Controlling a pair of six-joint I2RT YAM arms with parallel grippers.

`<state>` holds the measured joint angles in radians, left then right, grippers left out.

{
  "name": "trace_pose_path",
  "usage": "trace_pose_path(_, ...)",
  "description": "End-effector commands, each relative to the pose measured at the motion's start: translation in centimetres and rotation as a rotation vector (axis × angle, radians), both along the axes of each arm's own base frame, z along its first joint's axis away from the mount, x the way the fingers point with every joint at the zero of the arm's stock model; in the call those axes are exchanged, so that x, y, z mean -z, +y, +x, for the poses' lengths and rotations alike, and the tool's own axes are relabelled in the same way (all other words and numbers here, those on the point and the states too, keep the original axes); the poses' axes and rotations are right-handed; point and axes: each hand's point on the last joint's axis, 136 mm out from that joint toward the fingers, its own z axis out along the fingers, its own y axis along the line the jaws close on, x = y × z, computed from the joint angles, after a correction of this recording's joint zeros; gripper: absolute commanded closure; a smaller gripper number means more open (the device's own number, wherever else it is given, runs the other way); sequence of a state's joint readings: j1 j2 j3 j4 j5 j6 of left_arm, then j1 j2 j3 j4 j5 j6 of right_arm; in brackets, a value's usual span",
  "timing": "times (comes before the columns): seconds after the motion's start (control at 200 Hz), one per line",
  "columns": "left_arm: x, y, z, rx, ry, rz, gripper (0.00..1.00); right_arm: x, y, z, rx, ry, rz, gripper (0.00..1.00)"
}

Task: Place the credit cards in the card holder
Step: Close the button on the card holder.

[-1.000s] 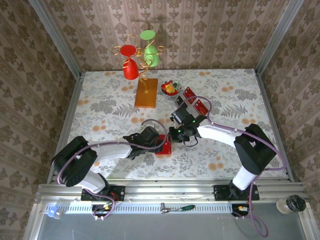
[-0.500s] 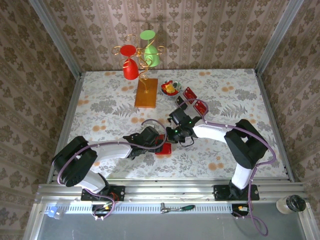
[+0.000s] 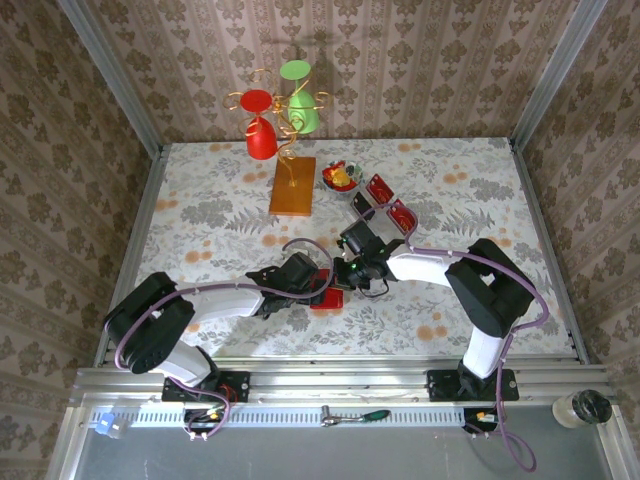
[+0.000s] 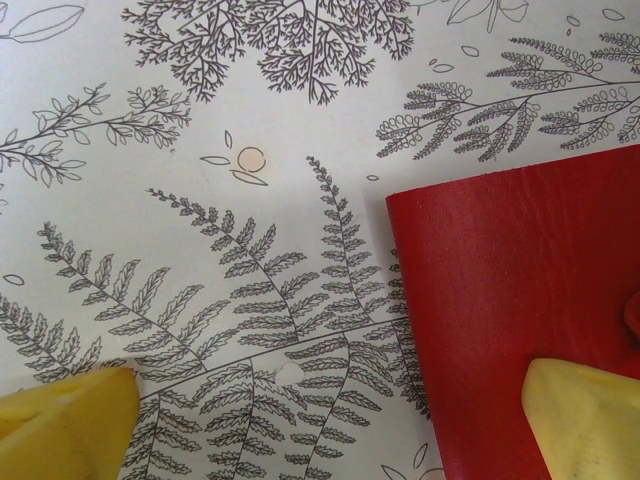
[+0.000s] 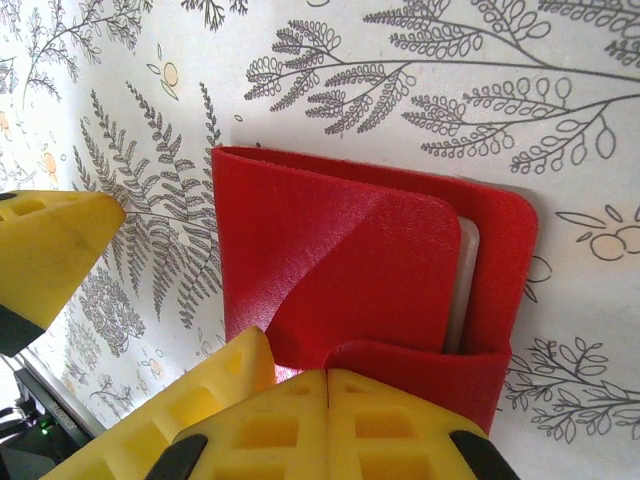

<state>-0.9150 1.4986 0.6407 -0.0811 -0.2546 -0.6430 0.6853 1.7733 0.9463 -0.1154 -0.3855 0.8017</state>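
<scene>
Card holder (image 5: pixel 350 260) laid mid-frame on desk (image 5: pixel 450 90), right gripper (image 5: pixel 328 420) closed at its lower edge, left gripper (image 4: pixel 330 385) spread wide over its left edge.

A fern-and-blossom printed tablecloth (image 3: pixel 200 215) covers the table, enclosed on three sides by brown damask wallpaper (image 3: pixel 400 60). At the far edge a gold wire stand (image 3: pixel 287 150) rises from an orange block (image 3: pixel 292 186), with a red cup (image 3: pixel 261 140) and a green cup (image 3: pixel 305 112) hanging on it mouth down, each below a disc of its own colour. Just right of the block sits a small bowl (image 3: pixel 340 177) of red and yellow pieces. On the near side, beyond a metal rail (image 3: pixel 330 385), lie a green-handled screwdriver (image 3: pixel 362 415) and, at the right corner, a dark-lidded jar (image 3: pixel 583 407).
</scene>
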Motion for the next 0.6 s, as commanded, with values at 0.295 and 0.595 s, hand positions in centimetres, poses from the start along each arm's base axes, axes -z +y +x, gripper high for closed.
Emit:
trace_pose_path(0.295,1.7,0.9,-1.6,0.014,0.065,0.042,0.00,5.5,-4.1,-2.9,0.097,0.111,-0.158,1.00)
trace_pose_path(0.595,1.6,0.9,-1.7,0.016,0.066,0.041,0.00,5.9,-4.5,-2.9,0.144,0.144,-0.117,1.00)
